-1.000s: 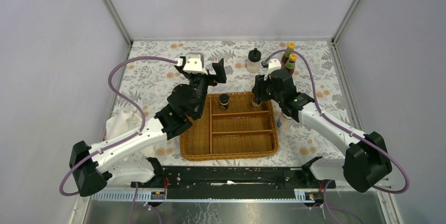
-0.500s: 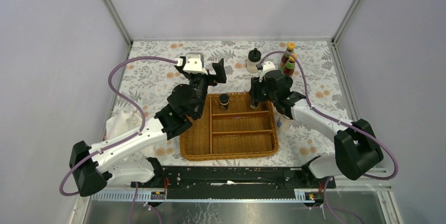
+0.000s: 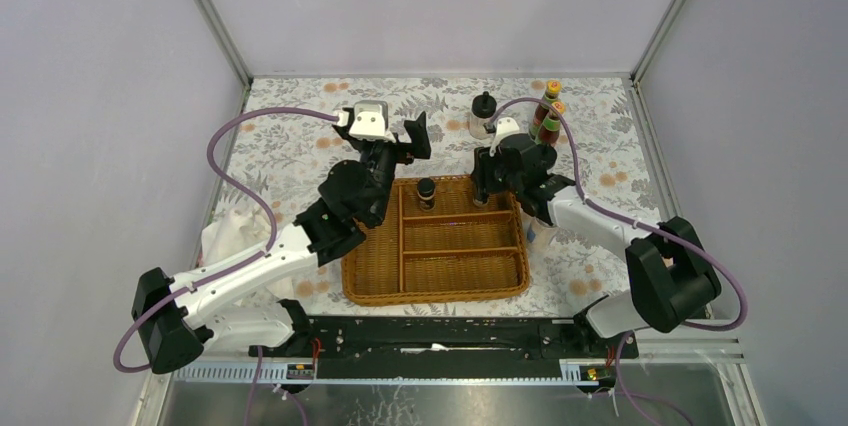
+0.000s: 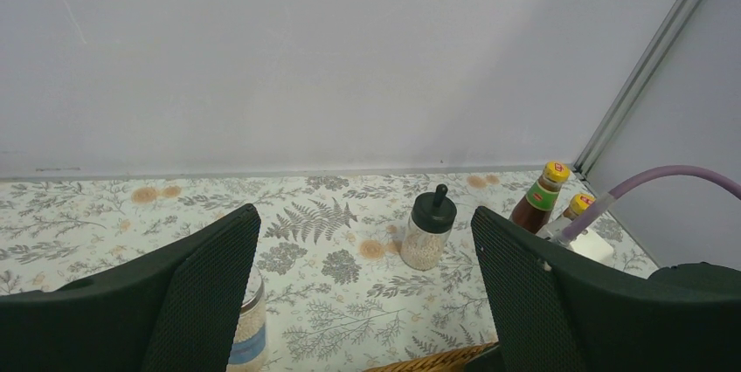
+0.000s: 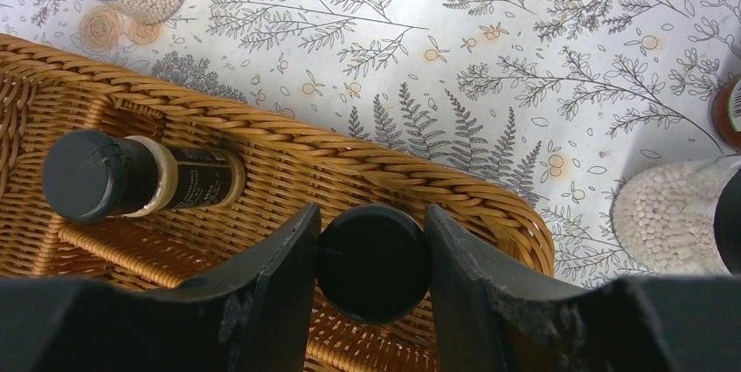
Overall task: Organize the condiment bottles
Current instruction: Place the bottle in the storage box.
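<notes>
Tablecloth [image 5: 489, 58] beyond basket rim [image 5: 376, 175]; black-capped jar [image 5: 373, 265] in right gripper [image 5: 371, 241]

Pale lilac walls [image 3: 420, 6], floral tablecloth [image 3: 290, 146] (metal corner posts [image 3: 211, 16])

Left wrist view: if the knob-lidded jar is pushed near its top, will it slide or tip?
It may tip: the jar stands upright, taller than wide. It looks about half full of grains, so probably heavy for its size. Its clear wall may be slippery.
</notes>
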`<control>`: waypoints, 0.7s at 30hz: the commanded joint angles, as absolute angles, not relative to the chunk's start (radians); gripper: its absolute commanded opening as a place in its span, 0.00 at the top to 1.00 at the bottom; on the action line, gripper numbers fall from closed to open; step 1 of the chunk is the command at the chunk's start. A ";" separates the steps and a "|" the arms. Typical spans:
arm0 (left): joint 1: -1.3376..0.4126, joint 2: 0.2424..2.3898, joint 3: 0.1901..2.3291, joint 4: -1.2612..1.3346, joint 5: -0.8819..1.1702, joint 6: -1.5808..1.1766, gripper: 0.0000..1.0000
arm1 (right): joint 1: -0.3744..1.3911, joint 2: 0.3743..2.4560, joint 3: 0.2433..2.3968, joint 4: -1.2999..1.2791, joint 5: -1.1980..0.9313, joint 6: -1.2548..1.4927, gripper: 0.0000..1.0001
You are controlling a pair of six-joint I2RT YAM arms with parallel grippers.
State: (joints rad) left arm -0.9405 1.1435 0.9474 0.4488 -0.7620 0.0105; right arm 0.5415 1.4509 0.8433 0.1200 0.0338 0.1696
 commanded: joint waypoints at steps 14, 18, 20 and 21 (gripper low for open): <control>-0.932 1.133 0.903 0.486 -0.755 0.002 0.04 | 0.551 1.488 0.839 0.177 0.032 0.153 0.89; -0.933 1.128 0.901 0.483 -0.760 0.002 0.02 | 0.551 1.489 0.838 0.176 0.031 0.153 0.57; -0.933 1.126 0.899 0.482 -0.762 0.002 0.01 | 0.553 1.492 0.838 0.174 0.026 0.154 0.37; -0.933 1.126 0.899 0.482 -0.762 0.002 0.01 | 0.554 1.492 0.840 0.173 0.022 0.153 0.32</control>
State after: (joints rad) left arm -0.9405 1.1431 0.9123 0.4503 -0.7551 0.0105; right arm 0.5419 1.4765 0.8379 0.1535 0.0341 0.1646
